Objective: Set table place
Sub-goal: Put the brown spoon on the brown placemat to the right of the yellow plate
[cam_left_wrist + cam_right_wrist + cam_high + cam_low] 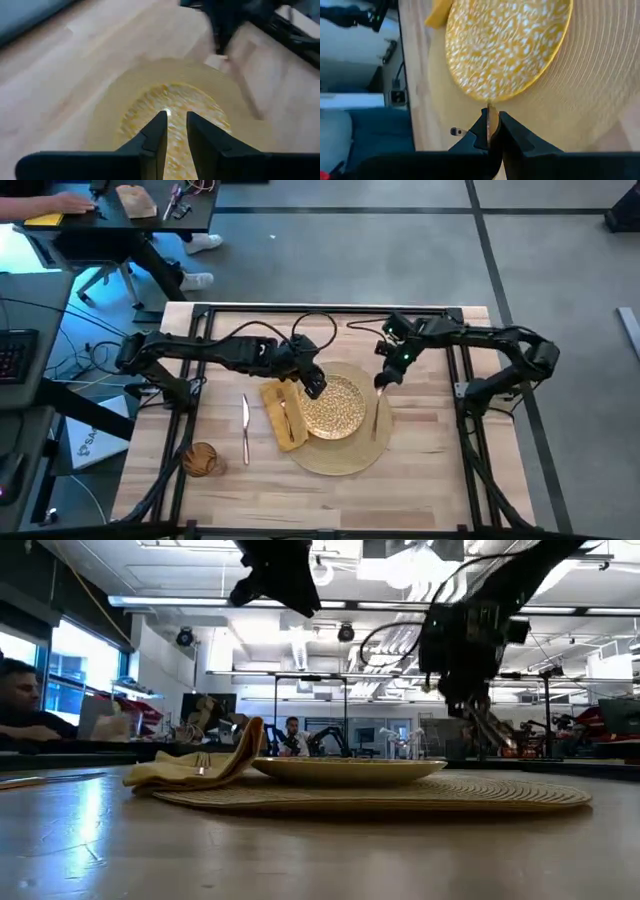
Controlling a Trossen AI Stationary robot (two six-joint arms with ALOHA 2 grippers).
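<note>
Right wrist view: right tool (pixel 491 131) grips seemingly slim cutlery (pixel 492 117) beside white-patterned yellow plate (pixel 507 45); left tool (pixel 173 131) narrow.

Only one piece of lettering shows: on a white box or sheet (pixel 88 442) lying on the floor beside the left edge of the light-wood plank tabletop (pixel 430 480), dark letters begin "SA", and the rest cannot be made out. No other text, label, brand or number is legible anywhere.

One mat (pixel 345 455), one plate (pixel 335 408), one napkin (pixel 280 415), one tumbler (pixel 200 459), three cutlery pieces (pixel 245 428).
</note>
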